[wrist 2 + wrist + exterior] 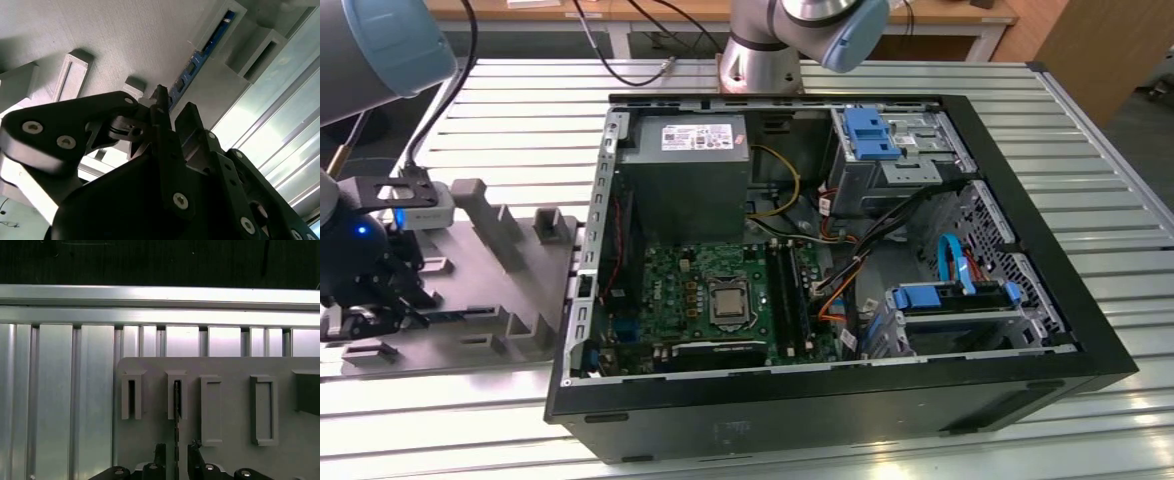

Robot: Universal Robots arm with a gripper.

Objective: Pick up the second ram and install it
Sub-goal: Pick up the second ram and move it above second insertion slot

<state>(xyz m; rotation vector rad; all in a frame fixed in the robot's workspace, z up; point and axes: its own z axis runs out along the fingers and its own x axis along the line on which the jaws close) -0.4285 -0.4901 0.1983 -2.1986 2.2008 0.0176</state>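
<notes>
Over the grey tray (483, 268), at about nine o'clock from the open computer case (854, 400) in the exterior view, the gripper (176, 454) hung with its claw only partly open. We saw the second ram (176, 407) standing on edge in one of the tray's slots. In the first wrist view it was a thin dark strip running straight into the gap between the two fingers (160, 456), and neither pad seemed to touch it. In the second wrist view the same stick (201, 56) was a bluish strip seated in its slot, the fingertips straddling its near end. The neighbouring slot (131, 397) looked empty.

We judged the step in hand to be the grasp at the tray, and doing it well depended on centring. The stick sat roughly midway between the fingers, so an even closing would press its flat faces without tipping it against the slot wall. We thought the pinch should be firm enough not to slip. Any lift should run straight along the slot, since a sideways pull could jam so thin a board. The memory sockets (787, 290) lay inside the case, at about three o'clock from the tray.
</notes>
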